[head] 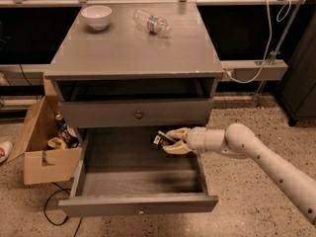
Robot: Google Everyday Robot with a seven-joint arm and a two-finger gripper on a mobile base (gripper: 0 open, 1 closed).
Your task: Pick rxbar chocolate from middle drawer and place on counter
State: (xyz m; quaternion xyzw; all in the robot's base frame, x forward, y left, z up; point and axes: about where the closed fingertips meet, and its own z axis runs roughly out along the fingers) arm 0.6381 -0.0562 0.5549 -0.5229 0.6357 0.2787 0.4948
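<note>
The middle drawer (138,205) is pulled open at the bottom of the grey cabinet; its inside shows no other item. My gripper (170,140) reaches in from the right and is shut on the rxbar chocolate (160,139), a small black bar with white print, held lifted above the drawer floor near its back right, just under the closed drawer above. The counter (133,46) is the cabinet's flat grey top, well above the gripper.
A white bowl (96,17) and a clear plastic bottle (152,22) lie on the back of the counter. An open cardboard box (42,144) with items stands on the floor left of the cabinet. A closed drawer (138,113) sits above the open one.
</note>
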